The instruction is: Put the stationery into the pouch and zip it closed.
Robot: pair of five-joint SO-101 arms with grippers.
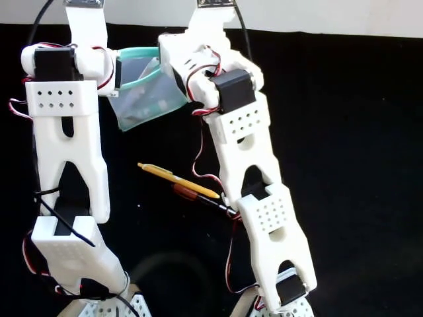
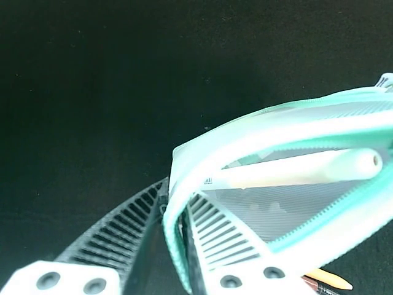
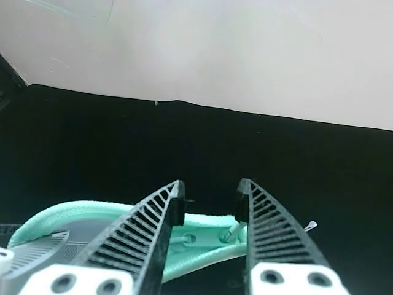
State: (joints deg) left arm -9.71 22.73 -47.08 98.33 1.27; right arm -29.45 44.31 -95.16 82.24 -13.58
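Note:
The translucent pouch (image 1: pixel 144 92) with a teal zip rim hangs above the black table at the back, its mouth open. My left gripper (image 2: pixel 175 206) is shut on one end of the pouch (image 2: pixel 295 203), and a white pen (image 2: pixel 295 171) lies inside. My right gripper (image 3: pixel 210 196) stands open over the pouch's other end (image 3: pixel 196 236), with the zip pull (image 3: pixel 231 232) between its fingers. In the high view the left gripper (image 1: pixel 117 74) and right gripper (image 1: pixel 166 61) flank the pouch. A yellow pen (image 1: pixel 177 179) and a dark red pen (image 1: pixel 201 197) lie on the table.
The black table (image 1: pixel 344 132) stretches out to the right of the arms. A pale wall (image 3: pixel 245 55) runs behind its far edge. Red and black cables hang along both arms, close to the pens.

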